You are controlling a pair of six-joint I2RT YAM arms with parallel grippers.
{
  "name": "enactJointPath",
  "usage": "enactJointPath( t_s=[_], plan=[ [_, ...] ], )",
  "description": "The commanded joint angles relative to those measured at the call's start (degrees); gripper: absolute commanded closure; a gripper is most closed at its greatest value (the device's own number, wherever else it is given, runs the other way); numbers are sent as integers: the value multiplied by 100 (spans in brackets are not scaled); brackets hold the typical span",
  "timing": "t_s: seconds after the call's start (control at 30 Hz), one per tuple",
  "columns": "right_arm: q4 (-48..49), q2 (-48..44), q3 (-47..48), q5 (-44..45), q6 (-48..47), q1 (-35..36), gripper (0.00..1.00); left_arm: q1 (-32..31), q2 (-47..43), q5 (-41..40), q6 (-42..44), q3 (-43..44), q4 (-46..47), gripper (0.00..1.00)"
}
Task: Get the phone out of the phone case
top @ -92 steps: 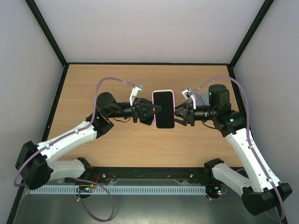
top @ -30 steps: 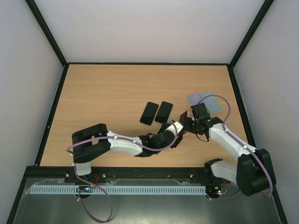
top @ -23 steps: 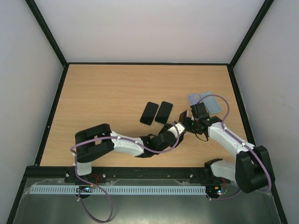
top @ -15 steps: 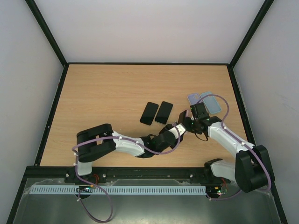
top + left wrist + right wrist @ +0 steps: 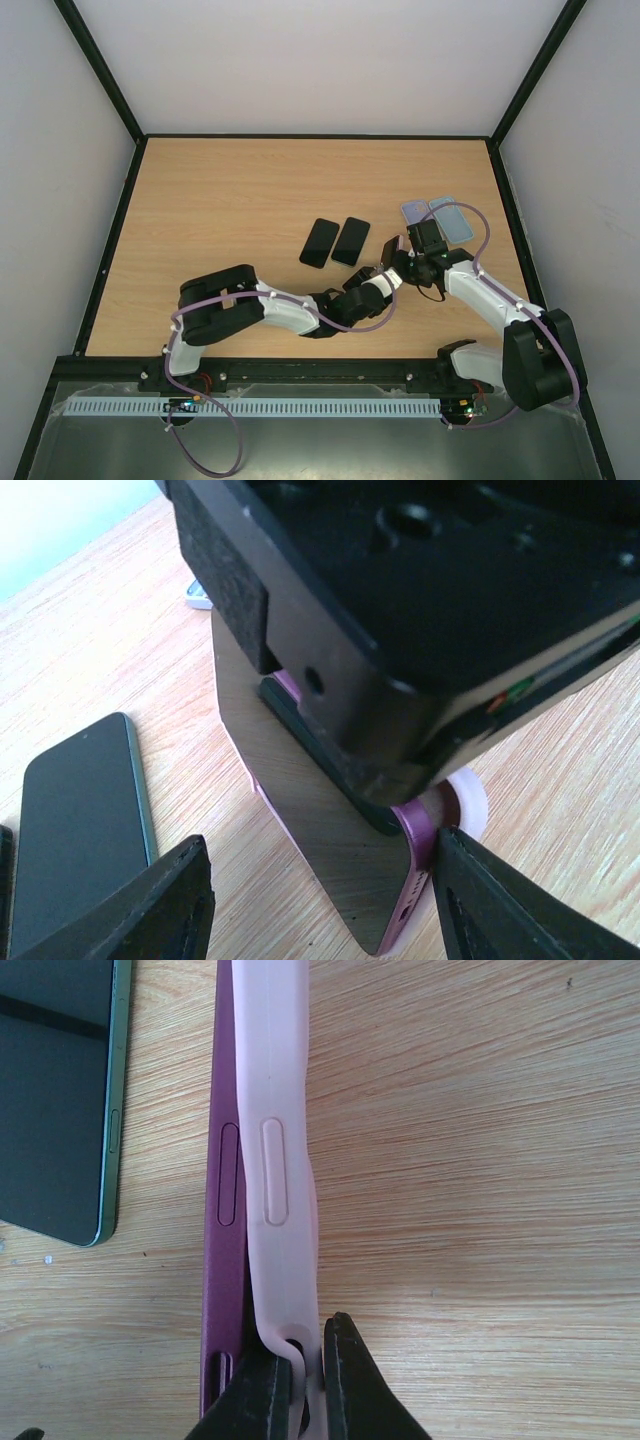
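The purple phone (image 5: 224, 1180) stands on its edge on the table, its near end lifted out of the pale pink phone case (image 5: 281, 1150). My right gripper (image 5: 303, 1365) is shut on the case's rim at that end. In the left wrist view the phone's dark screen (image 5: 320, 810) points down between my left gripper's (image 5: 320, 885) spread fingers. The right-hand finger (image 5: 500, 900) touches the phone's purple corner and the other finger stands apart, so the gripper is open. From above, the two grippers meet at the phone (image 5: 389, 247): left gripper (image 5: 383, 275), right gripper (image 5: 402, 262).
Two dark phones (image 5: 320, 243) (image 5: 351, 241) lie side by side just left of the grippers; one shows in the wrist views (image 5: 80, 820) (image 5: 55, 1090). Two bluish-grey cases (image 5: 415, 212) (image 5: 452, 218) lie at the back right, behind the right arm.
Three seconds ago both grippers held the cased phone flat at mid-table. Over the last second the left arm's elbow has slid right and its jaws have narrowed around the phone. The right gripper is now shut.
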Motion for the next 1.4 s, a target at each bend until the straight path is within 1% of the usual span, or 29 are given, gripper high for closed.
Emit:
enactJointPath(
  t_s=[0.0, 0.33, 0.6, 0.83, 0.97, 1.2, 1.37],
  plan=[
    [99, -15, 116, -136, -7, -7, 98, 10, 132, -343, 78, 140, 79, 42],
    [84, -90, 70, -368, -36, -7, 98, 19, 309, -793, 174, 320, -45, 50],
    [83, -150, 70, -515, -24, -9, 98, 28, 422, -1036, 284, 287, -83, 53],
    [60, -212, 64, -556, -37, -9, 98, 84, 473, -1089, 277, 172, -73, 57],
    [73, -232, 70, -551, -34, -9, 98, 124, 457, -1063, 254, 87, -40, 64],
    [74, -272, 97, -494, -28, -6, 98, 149, 358, -1050, 260, -35, 92, 79],
    [10, -325, 124, -304, -66, -9, 98, 177, 208, -1002, 219, -108, 126, 89]
  ],
)
